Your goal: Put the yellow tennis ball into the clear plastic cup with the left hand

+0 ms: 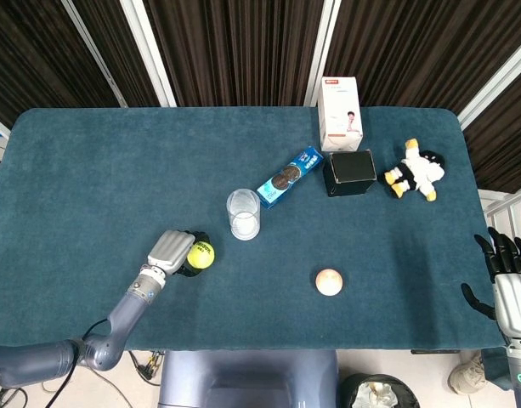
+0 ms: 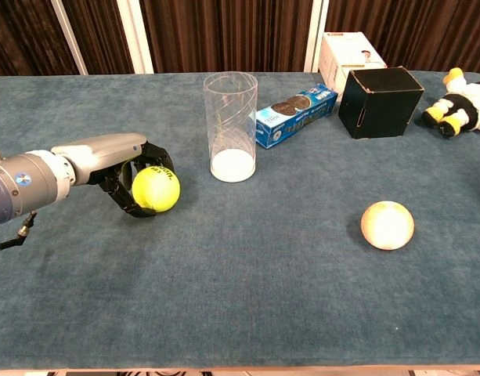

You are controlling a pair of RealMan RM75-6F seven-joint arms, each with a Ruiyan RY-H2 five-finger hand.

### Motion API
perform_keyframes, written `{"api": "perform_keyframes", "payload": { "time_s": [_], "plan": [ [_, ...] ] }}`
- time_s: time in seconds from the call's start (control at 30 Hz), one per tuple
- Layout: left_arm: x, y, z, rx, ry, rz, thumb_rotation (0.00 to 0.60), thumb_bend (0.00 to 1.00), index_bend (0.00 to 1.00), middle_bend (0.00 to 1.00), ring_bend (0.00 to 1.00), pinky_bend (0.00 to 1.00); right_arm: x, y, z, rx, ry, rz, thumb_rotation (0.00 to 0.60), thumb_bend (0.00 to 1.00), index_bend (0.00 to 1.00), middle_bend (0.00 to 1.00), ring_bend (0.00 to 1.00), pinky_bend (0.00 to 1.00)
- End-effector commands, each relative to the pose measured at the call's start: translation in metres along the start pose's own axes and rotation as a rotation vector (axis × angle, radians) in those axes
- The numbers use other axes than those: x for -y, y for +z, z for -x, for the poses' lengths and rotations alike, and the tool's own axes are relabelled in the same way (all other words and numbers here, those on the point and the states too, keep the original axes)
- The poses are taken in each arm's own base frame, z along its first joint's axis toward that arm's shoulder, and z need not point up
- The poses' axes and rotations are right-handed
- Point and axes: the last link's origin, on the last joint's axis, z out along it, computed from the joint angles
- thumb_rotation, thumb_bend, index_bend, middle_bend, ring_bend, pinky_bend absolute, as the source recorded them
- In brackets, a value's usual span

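**Ball gripped, cup not reached**

The ball point(image 2: 155, 189) is wrapped by the left hand's point(image 2: 130, 176) dark fingers point(image 2: 120, 197), low over the bench point(image 2: 247, 282), just left of the cup point(image 2: 231, 125), which is seen upright. Black lettering is printed on the ball, but it can't be read. The right hand point(image 1: 503, 276) is kept off the bench edge, fingers spread, nothing held. Oreo-style cookies are pictured on the blue pack point(image 2: 295, 114); its wording is too small.

Tennis ball point(image 2: 155, 189) left of cup point(image 2: 231, 127)
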Motion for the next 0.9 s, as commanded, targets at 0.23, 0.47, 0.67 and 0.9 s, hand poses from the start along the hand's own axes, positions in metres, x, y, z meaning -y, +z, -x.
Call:
{"api": "perform_keyframes", "payload": {
  "time_s": [0.23,0.47,0.67,0.9],
  "plan": [
    [-0.005,-0.023,-0.052,-0.142,-0.043,0.057,0.600,0.27,0.45,0.50,0.40,0.44,0.001,0.000,0.001,0.006,-0.001,-0.001,0.600,0.35,0.13,0.04,0.07,0.01],
    [-0.012,-0.040,-0.114,-0.327,-0.051,0.098,0.600,0.27,0.45,0.50,0.40,0.44,0.002,0.000,0.002,0.005,-0.002,-0.003,0.600,0.35,0.13,0.04,0.07,0.01],
    [-0.021,-0.035,-0.146,-0.381,-0.032,0.100,0.600,0.27,0.45,0.50,0.41,0.43,0.004,0.000,0.003,0.008,-0.005,-0.006,0.600,0.35,0.13,0.04,0.10,0.01],
    [-0.048,-0.006,-0.156,-0.360,0.001,0.110,0.600,0.27,0.46,0.50,0.41,0.42,0.004,0.001,0.006,0.013,-0.016,-0.002,0.600,0.35,0.13,0.04,0.11,0.01]
  ]
}}
